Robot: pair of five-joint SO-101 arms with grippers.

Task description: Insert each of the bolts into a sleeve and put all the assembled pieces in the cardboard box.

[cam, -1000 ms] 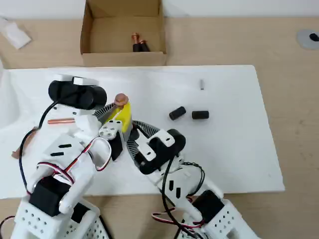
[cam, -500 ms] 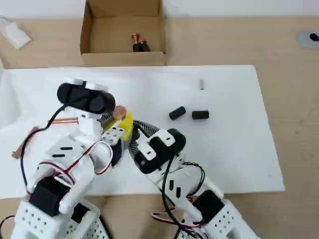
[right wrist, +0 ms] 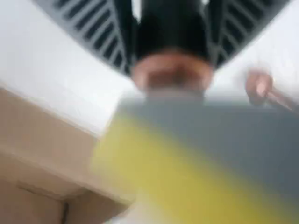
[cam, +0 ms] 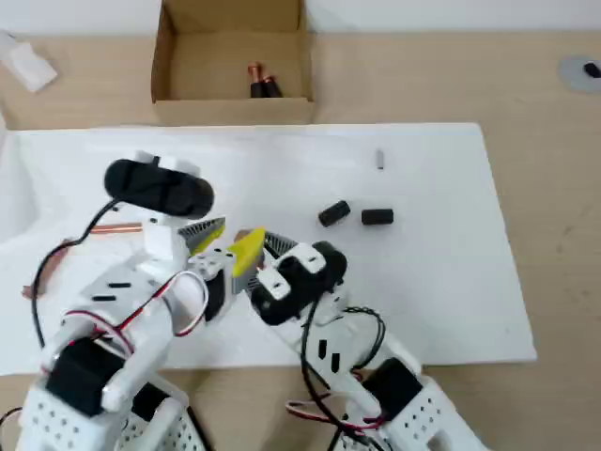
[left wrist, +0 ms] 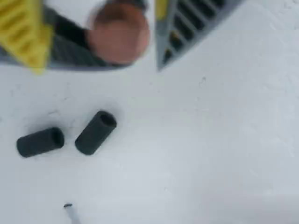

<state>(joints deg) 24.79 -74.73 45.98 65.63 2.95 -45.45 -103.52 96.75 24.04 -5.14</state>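
Note:
Above the white mat (cam: 423, 282), my left gripper (cam: 239, 235), with two yellow and grey fingers, is open around a copper bolt (left wrist: 119, 35). My right gripper (right wrist: 173, 28) meets it tip to tip at the mat's middle and is shut on a black sleeve (right wrist: 173, 21). The bolt's head (right wrist: 172, 74) sits at the sleeve's mouth. Two loose sleeves (cam: 333, 213) (cam: 377, 217) lie to the right. Two spare bolts (cam: 113, 228) (cam: 42, 272) lie at the left. The cardboard box (cam: 164, 66) at the back holds assembled pieces (cam: 261, 83).
A small pale pin (cam: 380, 160) lies on the mat beyond the loose sleeves. A white object (cam: 28, 61) rests on the wooden table at the far left. Both arm bases crowd the mat's front edge.
My left gripper has swung the bolt rightward and toward the front, bringing it to the sleeve in my right gripper. The right arm shifted slightly to meet it.

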